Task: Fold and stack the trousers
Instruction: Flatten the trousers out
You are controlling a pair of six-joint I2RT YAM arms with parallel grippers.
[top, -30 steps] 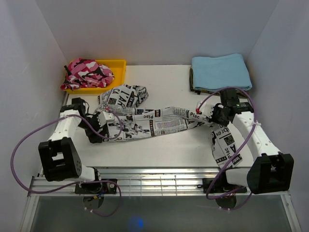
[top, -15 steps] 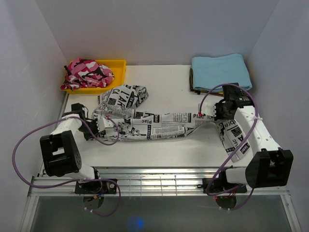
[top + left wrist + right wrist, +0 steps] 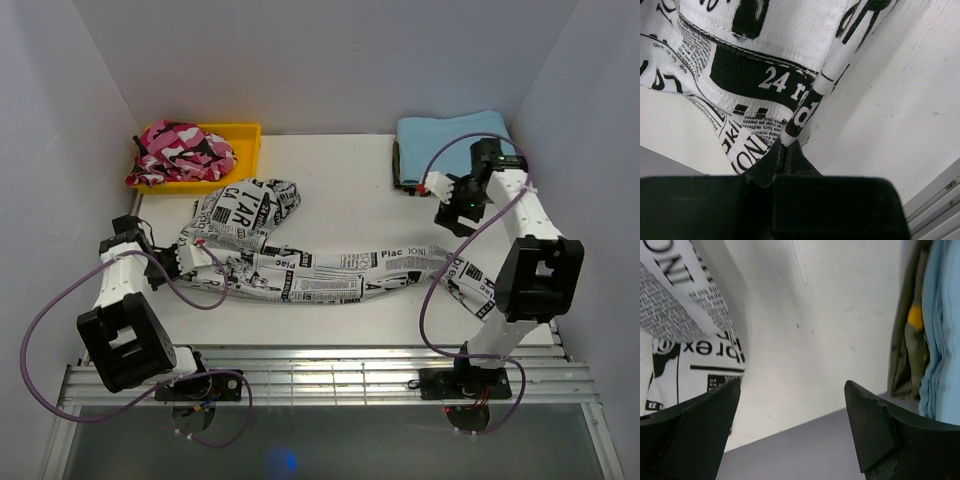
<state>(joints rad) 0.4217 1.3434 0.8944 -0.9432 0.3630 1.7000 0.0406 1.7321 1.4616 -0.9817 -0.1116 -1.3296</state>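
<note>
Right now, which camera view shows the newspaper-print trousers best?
The top external view: the trousers lie stretched across the table, visible nearly end to end. The left wrist view shows only a large pinched stretch of them; the right wrist view catches just one printed patch at its left edge.

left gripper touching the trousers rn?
Touching. The left wrist view shows the left gripper shut on an edge of the trousers, with the printed cloth pinched between its fingertips.

Newsprint trousers [image 3: 320, 272] across the white table [image 3: 340, 185]
</note>
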